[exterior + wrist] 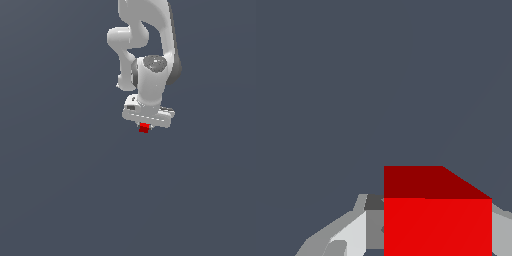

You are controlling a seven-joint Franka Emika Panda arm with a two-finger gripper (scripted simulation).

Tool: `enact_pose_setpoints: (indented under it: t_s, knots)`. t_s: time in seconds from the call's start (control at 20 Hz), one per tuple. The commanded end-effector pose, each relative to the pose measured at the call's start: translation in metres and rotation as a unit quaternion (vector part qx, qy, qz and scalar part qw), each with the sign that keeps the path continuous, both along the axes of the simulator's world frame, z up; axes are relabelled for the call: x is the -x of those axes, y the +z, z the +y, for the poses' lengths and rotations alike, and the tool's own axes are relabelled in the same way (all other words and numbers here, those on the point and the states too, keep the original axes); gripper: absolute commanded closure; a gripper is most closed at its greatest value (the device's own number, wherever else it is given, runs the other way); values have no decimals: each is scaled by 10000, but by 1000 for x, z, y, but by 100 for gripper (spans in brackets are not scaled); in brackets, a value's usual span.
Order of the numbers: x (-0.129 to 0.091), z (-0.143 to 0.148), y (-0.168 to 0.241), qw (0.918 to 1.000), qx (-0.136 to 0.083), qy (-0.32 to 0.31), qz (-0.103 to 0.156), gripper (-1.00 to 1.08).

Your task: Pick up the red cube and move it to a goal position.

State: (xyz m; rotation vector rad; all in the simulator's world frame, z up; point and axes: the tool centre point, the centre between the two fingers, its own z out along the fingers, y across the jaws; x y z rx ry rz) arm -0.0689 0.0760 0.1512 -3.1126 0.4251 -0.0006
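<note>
The red cube is tiny and bright red, and it sits right under the white hand of the arm in the exterior view. My gripper points down over it, and the cube peeks out between its fingertips. In the wrist view the red cube fills the space between the two grey fingers, which press on its sides. My gripper is shut on the cube. I cannot tell whether the cube rests on the ground or hangs above it.
A plain dark grey-blue surface fills both views. The white arm comes in from the top of the exterior view. No other objects show.
</note>
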Motion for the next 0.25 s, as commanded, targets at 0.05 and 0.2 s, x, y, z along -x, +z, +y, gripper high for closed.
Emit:
enact_pose_setpoints:
  t_s: [0.05,0.2]
  knots:
    - [0,0,6,10000,1,0,4,108]
    - [0,0,6,10000,1,0,4,108]
